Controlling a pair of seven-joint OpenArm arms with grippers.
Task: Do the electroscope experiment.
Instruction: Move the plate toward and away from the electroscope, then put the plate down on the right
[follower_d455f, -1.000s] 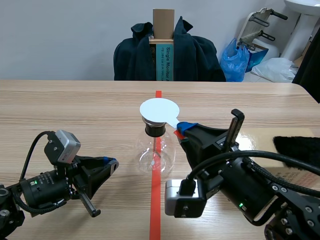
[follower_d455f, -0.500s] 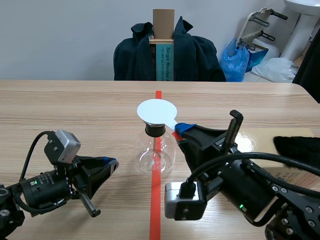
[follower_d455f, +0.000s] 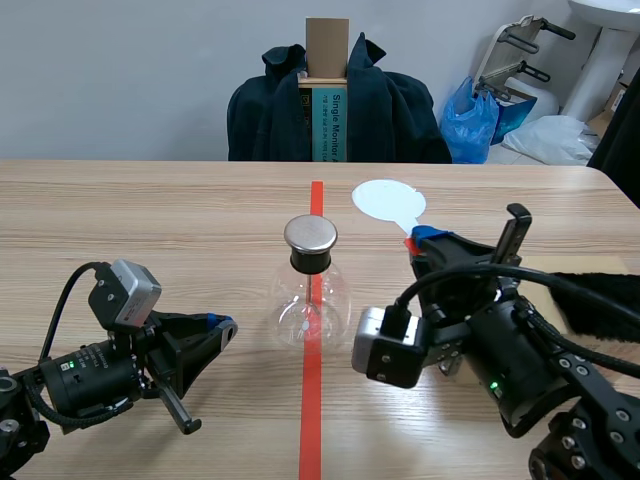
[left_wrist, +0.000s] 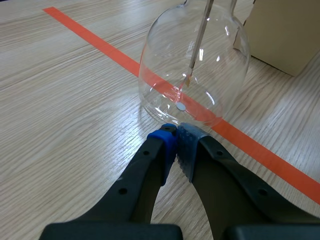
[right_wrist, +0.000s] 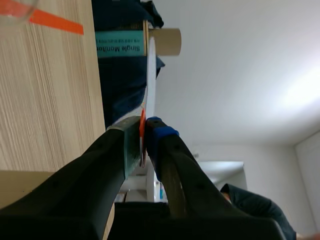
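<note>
Electroscope (follower_d455f: 311, 295) is standing at the centre of the frame on the counter (follower_d455f: 150, 220), sitting on the red tape line (follower_d455f: 311, 430): a round glass flask with a black neck and a flat metal cap (follower_d455f: 310, 234) facing up. In the left wrist view a thin rod (left_wrist: 199, 40) is hanging down inside the glass. The left arm (follower_d455f: 110, 370) is lying low at the lower left, its jaws pressed together on nothing, the blue and grey pads (left_wrist: 167, 145) meeting just short of the electroscope's base. The right arm (follower_d455f: 500, 350) is coming in from the lower right, and its jaws are pinching the orange-red handle of a white disc (follower_d455f: 388, 200). That disc is hanging in the air right of centre, up and to the right of the cap and apart from it. A black cloth (follower_d455f: 600, 300) is lying at the right edge, and a beige box (left_wrist: 285, 35) is sitting off to the right of the flask, partly hidden by the right arm. At the top centre a chair draped in a dark jacket (follower_d455f: 400, 110) is standing behind the counter.
</note>
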